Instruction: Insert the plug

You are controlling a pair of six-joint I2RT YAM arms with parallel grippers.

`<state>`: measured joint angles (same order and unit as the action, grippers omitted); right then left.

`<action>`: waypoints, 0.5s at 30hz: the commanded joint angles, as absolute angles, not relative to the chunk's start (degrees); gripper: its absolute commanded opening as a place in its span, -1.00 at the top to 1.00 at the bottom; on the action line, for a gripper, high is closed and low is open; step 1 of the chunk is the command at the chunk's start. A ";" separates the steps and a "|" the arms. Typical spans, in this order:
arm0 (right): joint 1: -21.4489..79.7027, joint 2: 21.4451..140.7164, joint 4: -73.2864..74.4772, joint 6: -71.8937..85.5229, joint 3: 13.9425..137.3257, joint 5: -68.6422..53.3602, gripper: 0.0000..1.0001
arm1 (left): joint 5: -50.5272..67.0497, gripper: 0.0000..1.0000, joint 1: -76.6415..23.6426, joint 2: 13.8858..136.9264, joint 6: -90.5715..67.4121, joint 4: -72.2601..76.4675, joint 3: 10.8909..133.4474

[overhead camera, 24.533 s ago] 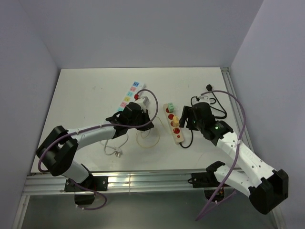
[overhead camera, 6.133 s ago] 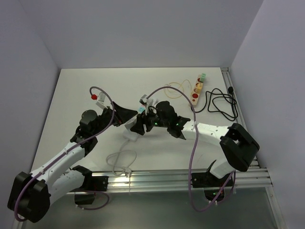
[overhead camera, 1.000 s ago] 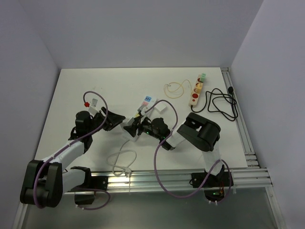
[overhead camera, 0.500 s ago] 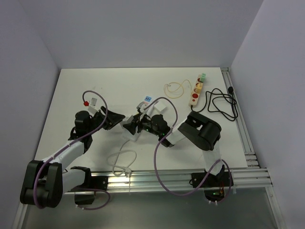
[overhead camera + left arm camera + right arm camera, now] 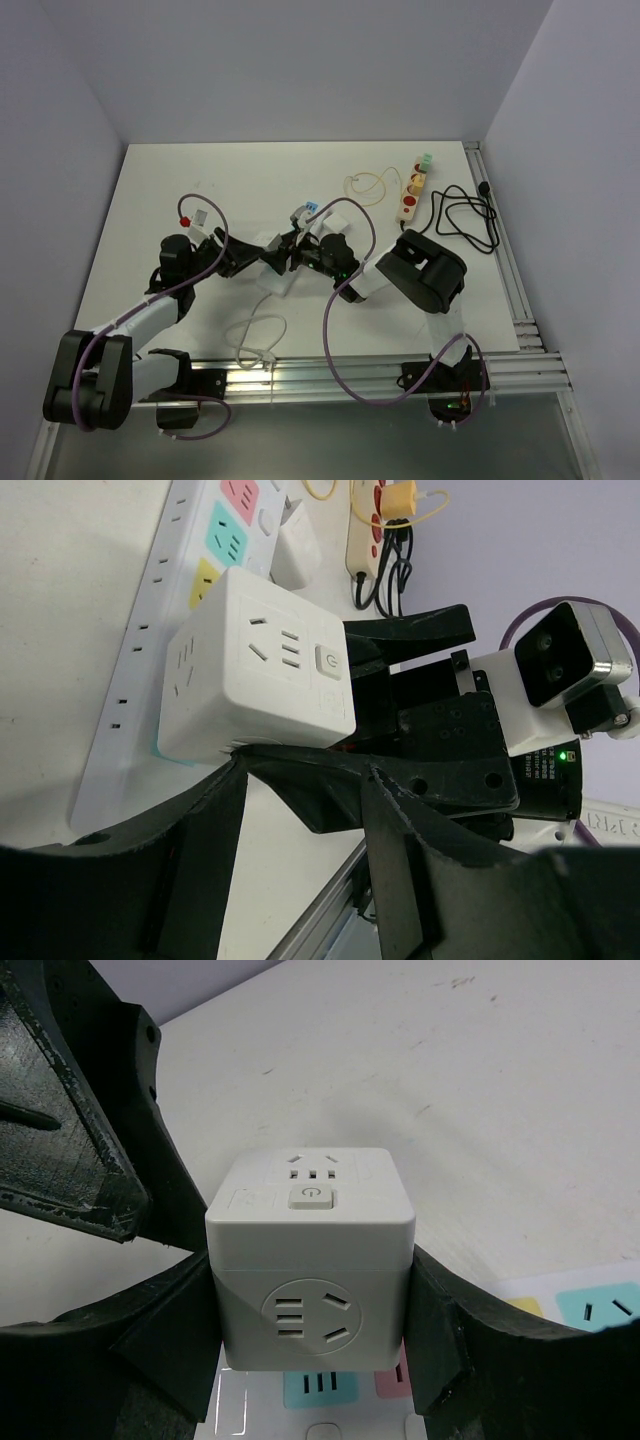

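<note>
Right gripper [image 5: 310,1335] clamped on cube [image 5: 310,1230], over strip [image 5: 590,1310]. Left gripper [image 5: 300,780] half-spread, tips just beside cube, nothing between them. Left wrist and top external: small white block on table beside strip, beyond cube.

Cube adapter [image 5: 310,1260]: smooth white plastic with a satin sheen. Power strip [image 5: 135,695]: smooth white plastic, matt pastel socket panels. Right gripper's fingers [image 5: 470,1350]: black plastic, rough and dull. Table [image 5: 200,190]: matt white top, faintly scuffed, with a bare ribbed metal rail [image 5: 300,378] along its near edge. Purple cable [image 5: 326,335]: glossy sheath.
</note>
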<state>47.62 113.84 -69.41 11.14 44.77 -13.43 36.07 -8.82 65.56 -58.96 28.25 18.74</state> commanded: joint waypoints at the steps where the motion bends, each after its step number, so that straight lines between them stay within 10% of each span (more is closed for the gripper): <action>1: 47.20 112.94 -75.05 11.86 46.76 -14.76 1.00 | 37.44 -0.10 -8.96 65.92 -57.74 30.23 18.72; 15: 47.29 113.47 -77.87 12.57 43.68 -14.33 1.00 | 36.83 -0.10 -8.96 65.31 -56.87 28.04 19.77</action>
<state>47.57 113.86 -70.83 12.40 44.40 -14.33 36.18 -8.84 65.95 -58.92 28.03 18.74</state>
